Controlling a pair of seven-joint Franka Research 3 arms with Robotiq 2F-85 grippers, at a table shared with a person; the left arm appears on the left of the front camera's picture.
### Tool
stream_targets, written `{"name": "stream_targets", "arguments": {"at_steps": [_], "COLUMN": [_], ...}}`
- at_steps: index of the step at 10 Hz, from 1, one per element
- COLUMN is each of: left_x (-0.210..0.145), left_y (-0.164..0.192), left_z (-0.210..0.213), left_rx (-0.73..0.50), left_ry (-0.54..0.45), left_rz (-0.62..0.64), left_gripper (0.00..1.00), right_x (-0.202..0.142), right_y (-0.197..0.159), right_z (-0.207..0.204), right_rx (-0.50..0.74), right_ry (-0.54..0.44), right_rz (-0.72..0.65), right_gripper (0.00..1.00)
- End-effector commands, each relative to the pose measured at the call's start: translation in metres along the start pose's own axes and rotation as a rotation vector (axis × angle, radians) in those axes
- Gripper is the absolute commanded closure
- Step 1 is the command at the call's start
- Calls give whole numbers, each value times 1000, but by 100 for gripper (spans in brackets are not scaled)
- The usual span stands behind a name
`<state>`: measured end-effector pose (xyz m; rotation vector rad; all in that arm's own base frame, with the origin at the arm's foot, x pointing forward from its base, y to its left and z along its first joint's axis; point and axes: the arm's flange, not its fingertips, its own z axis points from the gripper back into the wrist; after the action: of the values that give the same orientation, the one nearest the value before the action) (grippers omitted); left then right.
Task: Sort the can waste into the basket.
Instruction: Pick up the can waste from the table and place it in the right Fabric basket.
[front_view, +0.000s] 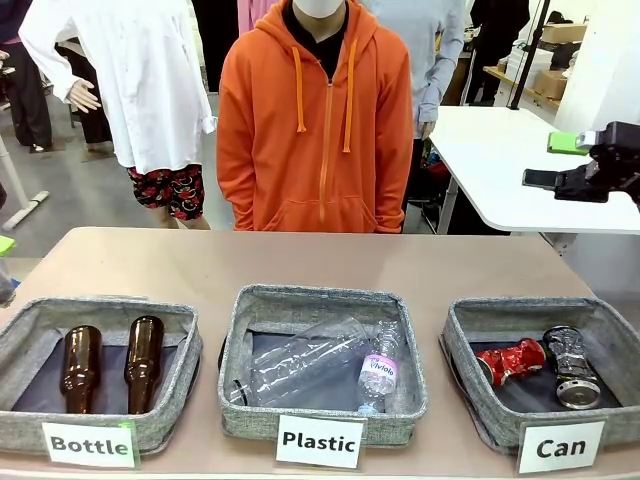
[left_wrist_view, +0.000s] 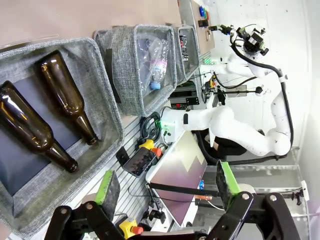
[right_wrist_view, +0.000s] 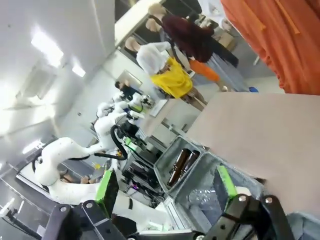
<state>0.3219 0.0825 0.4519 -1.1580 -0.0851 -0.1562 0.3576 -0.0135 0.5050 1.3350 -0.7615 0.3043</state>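
Observation:
The grey "Can" basket (front_view: 470, 330) stands at the front right of the table. Inside it lie two crushed cans side by side: a shiny red can (front_view: 512, 360) on the left and a silver-grey can (front_view: 570, 365) on the right. My right gripper (front_view: 548, 160) hangs open high above the table's right side, well above that basket, with nothing between its fingers. In its own wrist view the right gripper (right_wrist_view: 166, 187) is open and empty. The left gripper (left_wrist_view: 167, 187) is also open and empty, off the table's left end beside the "Bottle" basket (left_wrist_view: 100, 65). The Can basket (left_wrist_view: 194, 47) shows far off in that view.
The "Bottle" basket (front_view: 30, 330) holds two brown glass bottles (front_view: 110, 368). The "Plastic" basket (front_view: 240, 330) in the middle holds clear plastic bottles (front_view: 310, 365). A person in an orange hoodie (front_view: 315, 120) stands at the table's far edge. A bare tabletop (front_view: 320, 260) lies behind the baskets.

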Motion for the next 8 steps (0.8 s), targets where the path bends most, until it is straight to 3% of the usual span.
{"name": "stream_targets", "arguments": {"at_steps": [1,8], "left_x": [-1,-1], "left_y": [-1,-1], "left_z": [2,2], "left_rx": [-7,-7], "left_ry": [6,6], "left_rz": [-10,-10], "left_gripper": [0,0], "right_x": [3,3], "right_y": [10,10], "right_z": [5,5], "right_rx": [-9,-9], "right_ry": [18,18], "right_rz": [-5,-5], "right_gripper": [0,0]}}
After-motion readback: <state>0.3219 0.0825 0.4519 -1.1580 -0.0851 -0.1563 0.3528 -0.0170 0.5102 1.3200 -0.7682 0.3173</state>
